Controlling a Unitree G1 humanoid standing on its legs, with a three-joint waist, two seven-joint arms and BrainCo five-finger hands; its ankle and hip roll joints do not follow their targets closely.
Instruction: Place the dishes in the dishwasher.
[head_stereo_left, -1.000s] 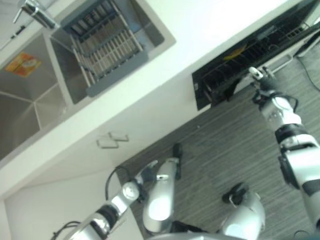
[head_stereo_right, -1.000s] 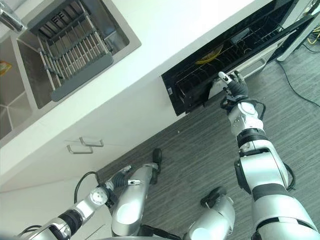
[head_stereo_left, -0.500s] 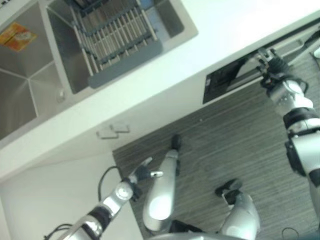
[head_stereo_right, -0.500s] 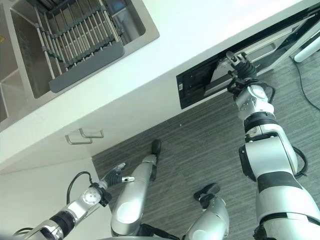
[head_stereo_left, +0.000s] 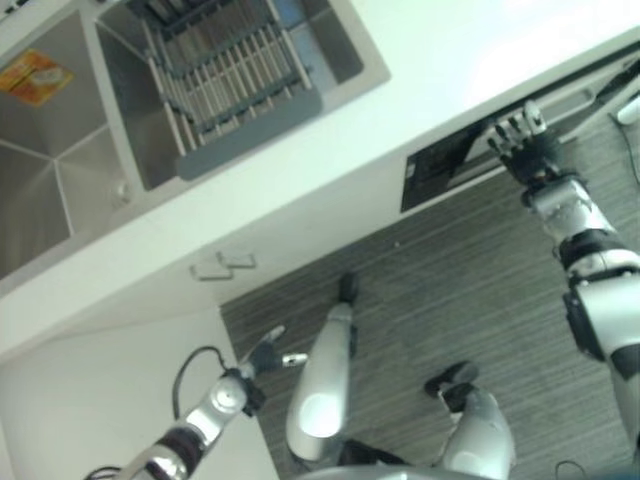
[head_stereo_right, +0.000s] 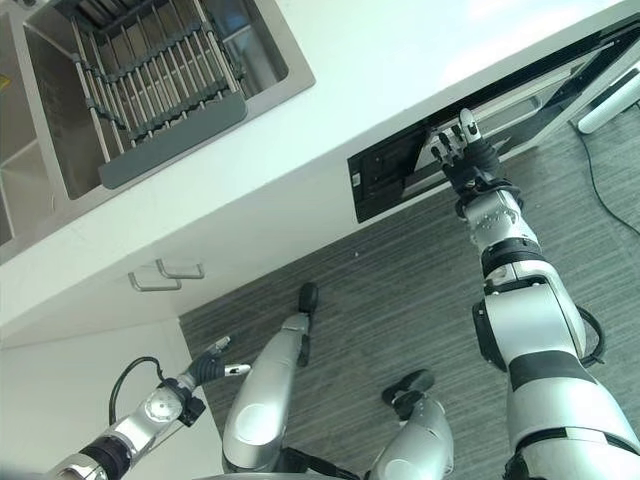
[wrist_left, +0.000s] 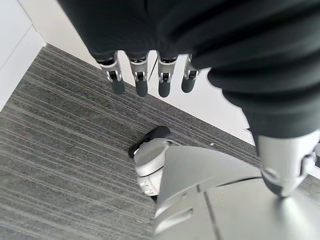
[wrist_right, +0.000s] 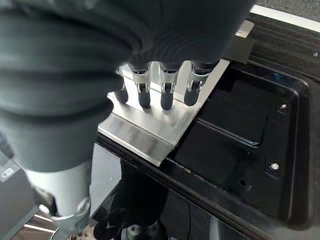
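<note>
A: While the right hand (head_stereo_right: 462, 158) sits at the dishwasher (head_stereo_right: 400, 170) front in the head views, fingers straight and spread, holding nothing; the door is close to shut, a thin dark gap beyond the fingertips. No dishes seen near either hand; the sink (head_stereo_left: 345, 45) and its dish rack (head_stereo_left: 225, 75) lie well away, far to that hand's left; the rack holds no dishes.

B: Left hand?

A: Left hand (head_stereo_right: 205, 362) hangs low by the white cabinet (head_stereo_right: 160, 275), fingers loose, empty; idle.

B: Left wrist view?

A: Fingers (wrist_left: 140, 82) straight, side by side, nothing between them; grey striped floor (wrist_left: 55, 150) past the tips.

B: Right wrist view?

A: Fingers (wrist_right: 165, 90) straight over the steel edge strip (wrist_right: 150, 125) of the door; the black inner door panel (wrist_right: 240, 130) just beside them; contact or a small gap, I cannot tell.

B: Step?

A: Judged: working the door, loading apparently over; next calls for a flat, steady push on the door's upper edge until it seats, fingers kept out of the gap.
</note>
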